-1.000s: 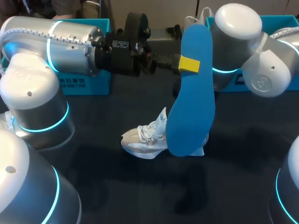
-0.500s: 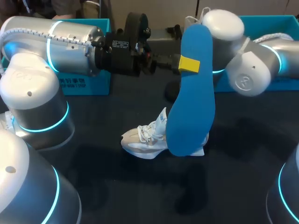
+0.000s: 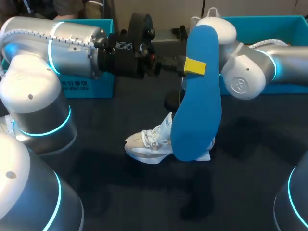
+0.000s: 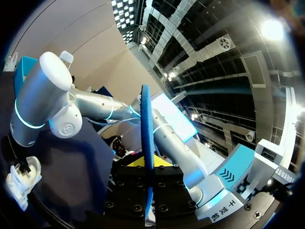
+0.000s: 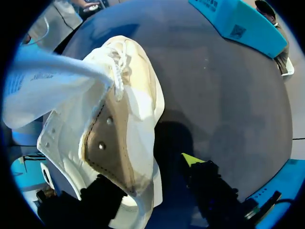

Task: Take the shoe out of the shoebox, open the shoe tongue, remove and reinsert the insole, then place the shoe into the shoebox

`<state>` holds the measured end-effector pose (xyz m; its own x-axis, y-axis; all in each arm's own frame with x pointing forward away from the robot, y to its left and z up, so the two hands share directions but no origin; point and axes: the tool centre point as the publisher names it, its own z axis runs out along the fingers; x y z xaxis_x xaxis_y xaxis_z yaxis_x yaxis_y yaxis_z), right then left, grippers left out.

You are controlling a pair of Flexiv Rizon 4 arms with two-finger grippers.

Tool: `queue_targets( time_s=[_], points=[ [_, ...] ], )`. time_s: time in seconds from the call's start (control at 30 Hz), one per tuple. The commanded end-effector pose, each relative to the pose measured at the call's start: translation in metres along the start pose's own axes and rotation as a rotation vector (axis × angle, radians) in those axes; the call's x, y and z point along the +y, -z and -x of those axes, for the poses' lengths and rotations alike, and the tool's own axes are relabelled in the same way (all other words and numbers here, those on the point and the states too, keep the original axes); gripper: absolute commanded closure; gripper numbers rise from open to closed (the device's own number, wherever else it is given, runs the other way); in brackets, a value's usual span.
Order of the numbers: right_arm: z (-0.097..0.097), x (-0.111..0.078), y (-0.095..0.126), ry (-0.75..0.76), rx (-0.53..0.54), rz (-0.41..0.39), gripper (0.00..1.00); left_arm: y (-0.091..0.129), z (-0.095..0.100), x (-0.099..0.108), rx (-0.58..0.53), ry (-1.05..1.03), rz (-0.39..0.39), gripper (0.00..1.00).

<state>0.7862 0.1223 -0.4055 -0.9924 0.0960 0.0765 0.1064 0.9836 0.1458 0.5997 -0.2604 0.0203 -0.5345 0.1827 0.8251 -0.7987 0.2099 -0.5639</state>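
My left gripper (image 3: 191, 66) reaches in from the left, high over the table, and is shut on the upper part of a long blue insole (image 3: 197, 106) that hangs down. In the left wrist view the insole (image 4: 146, 129) stands edge-on between the fingers of that gripper (image 4: 147, 167). A white shoe (image 3: 150, 144) lies on the dark table under the insole. My right arm (image 3: 245, 72) comes in from the right, its gripper hidden behind the insole. In the right wrist view the shoe (image 5: 119, 129) fills only part of the space between the fingers of the right gripper (image 5: 147, 176); a gap shows beside the yellow-tipped finger (image 5: 191, 160).
A blue box (image 3: 89, 84) stands at the table's back left behind my left arm. Another blue box (image 3: 284, 24) stands at the back right. Dark tabletop (image 3: 144, 192) lies in front of the shoe.
My right arm has swung left and lower, in behind the insole toward the shoe. The left arm, the insole and the shoe have kept still.
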Motion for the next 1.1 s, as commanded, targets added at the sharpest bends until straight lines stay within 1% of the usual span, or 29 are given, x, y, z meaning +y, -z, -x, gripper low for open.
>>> queue_targets(
  time_s=[0.03,0.2,0.33,0.47,0.57,0.73,0.77,0.8,0.9,1.03,1.1],
  points=[
    [0.0,0.0,0.002,-0.005,0.002,-0.01,1.0,-0.001,0.001,0.0,-0.001,0.0,0.002,1.0],
    [-0.004,-0.006,0.006,-0.038,0.023,0.0,1.0,-0.001,0.001,0.0,-0.001,0.0,0.002,1.0],
    [-0.008,-0.006,0.014,-0.084,0.082,-0.008,1.0,-0.001,0.001,0.0,-0.001,0.0,0.002,1.0],
    [-0.016,-0.008,0.021,-0.15,0.122,0.005,1.0,-0.001,0.001,0.0,-0.001,0.0,0.002,1.0],
    [-0.024,-0.009,0.029,-0.246,0.158,0.025,1.0,-0.001,0.001,0.0,-0.001,0.0,0.002,1.0],
    [-0.036,-0.011,0.042,-0.415,0.154,0.106,1.0,-0.001,0.001,0.0,-0.001,0.0,0.002,1.0],
    [-0.039,-0.013,0.044,-0.497,0.134,0.146,1.0,-0.001,0.001,0.0,-0.001,0.0,0.002,1.0],
    [-0.042,-0.014,0.045,-0.527,0.125,0.175,1.0,-0.001,0.001,0.0,-0.001,0.0,0.002,1.0],
    [-0.051,-0.016,0.044,-0.681,0.076,0.237,1.0,-0.001,0.001,0.0,-0.001,0.0,0.002,1.0],
    [-0.06,-0.02,0.043,-0.852,0.016,0.283,1.0,-0.001,0.001,0.0,-0.001,0.0,0.002,1.0],
    [-0.063,-0.02,0.045,-0.933,-0.013,0.283,1.0,-0.001,0.001,0.0,-0.001,0.0,0.002,1.0]
  ],
)
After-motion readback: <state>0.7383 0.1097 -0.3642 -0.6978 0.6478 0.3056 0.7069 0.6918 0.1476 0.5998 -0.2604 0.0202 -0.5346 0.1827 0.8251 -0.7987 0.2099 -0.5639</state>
